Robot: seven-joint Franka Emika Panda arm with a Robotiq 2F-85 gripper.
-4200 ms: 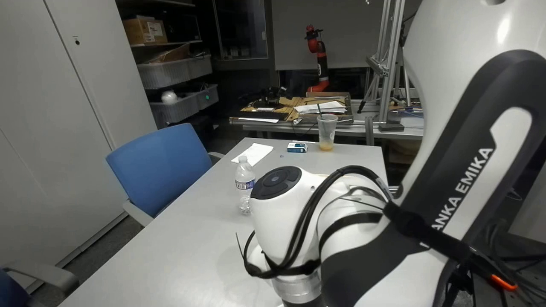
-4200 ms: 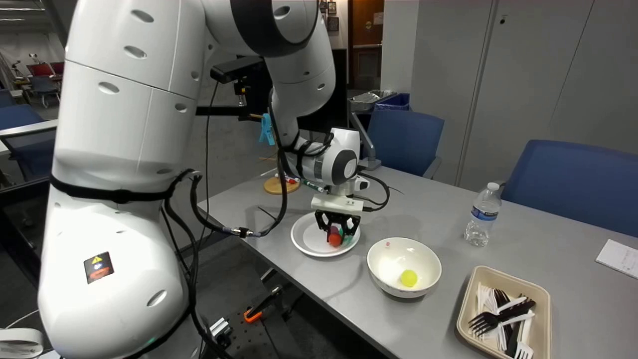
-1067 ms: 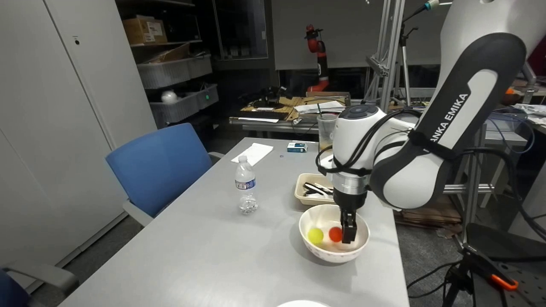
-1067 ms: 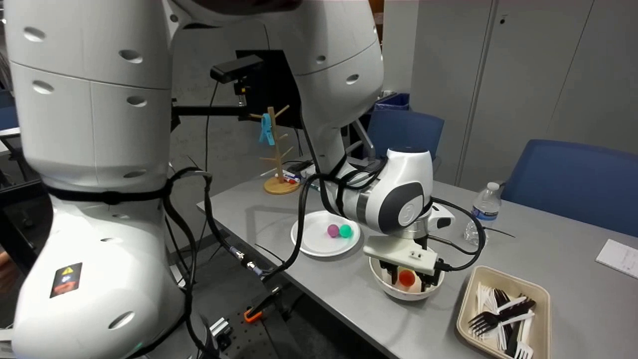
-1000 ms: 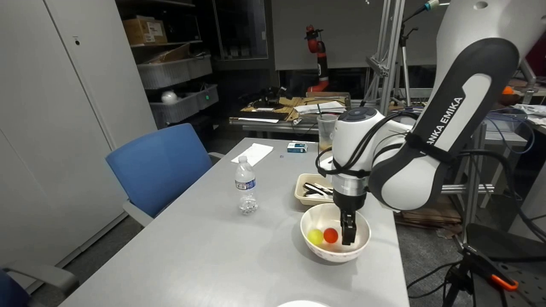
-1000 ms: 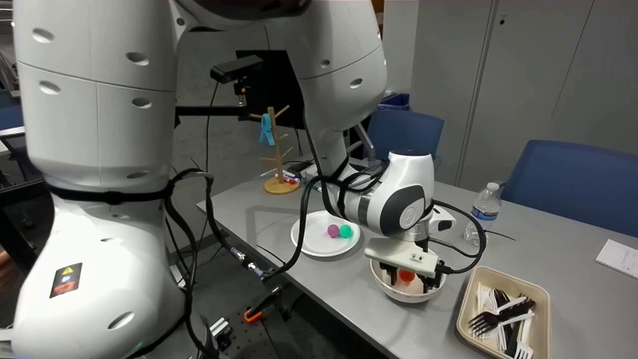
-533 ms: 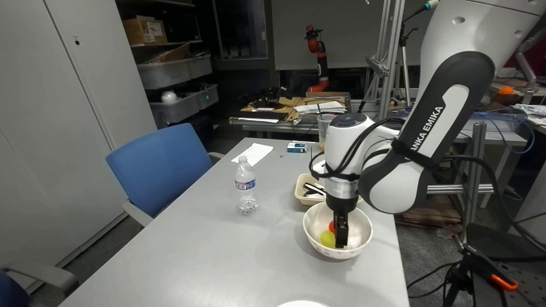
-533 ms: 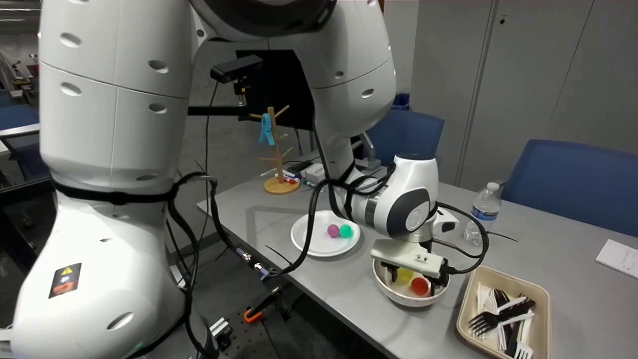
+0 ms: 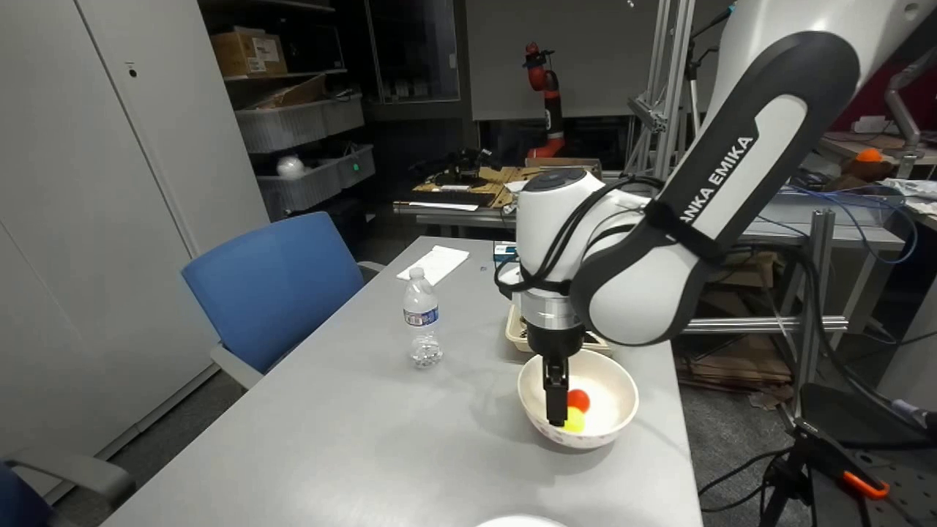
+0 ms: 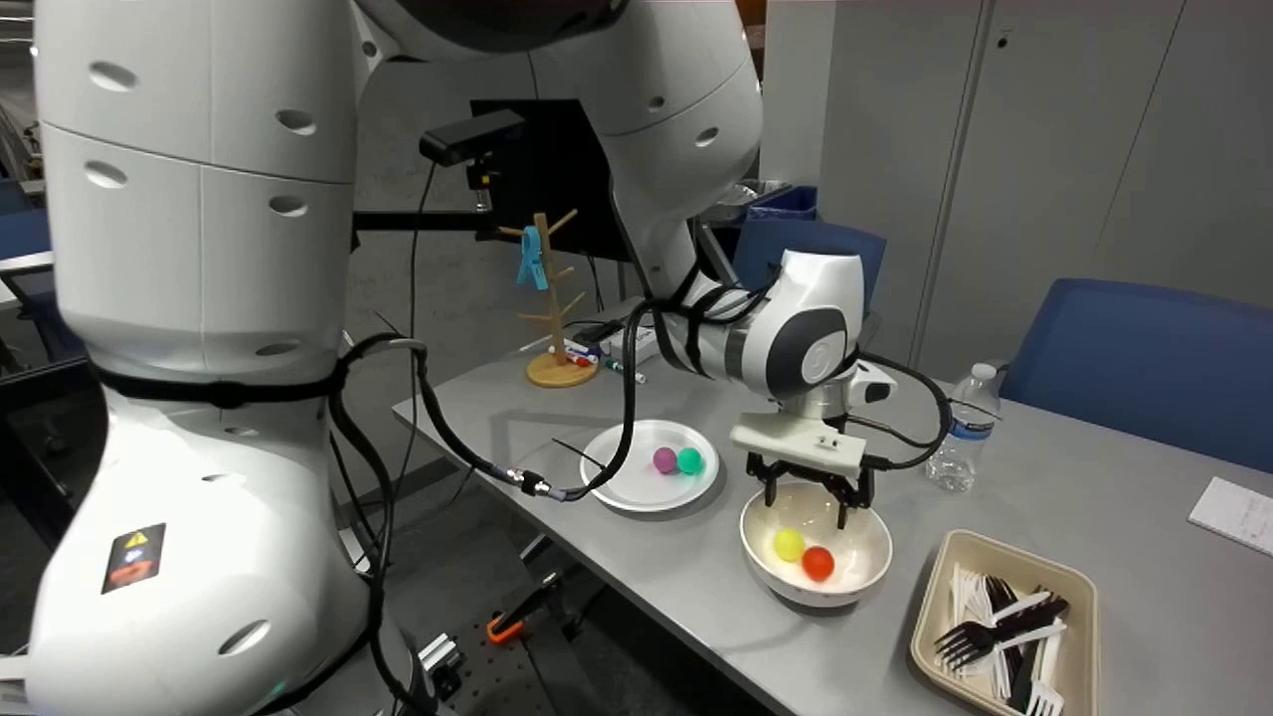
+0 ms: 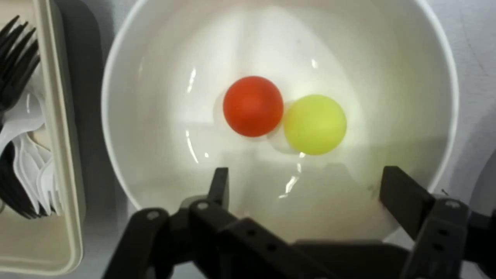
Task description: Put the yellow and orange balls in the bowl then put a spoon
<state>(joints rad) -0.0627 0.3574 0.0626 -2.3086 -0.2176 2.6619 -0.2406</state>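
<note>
Inside bowl [image 11: 155,97] lie yellow ball [image 11: 315,124] & orange ball [image 11: 252,106], both done; gripper [image 10: 807,509] wide, w/o load; spoon not yet put.

Downward wrist view, all sharing bowl [image 11: 259,164]

this was a robotics lab: beyond the grey worktop [image 9: 351,439] stood a red-and-black robot arm [image 9: 553,110], metal framing [image 9: 676,80] and shelves [image 9: 315,74] with storage bins [image 9: 293,128].

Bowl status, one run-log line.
fingers: open, empty | yellow ball: in bowl | orange ball: in bowl | spoon: not in bowl
</note>
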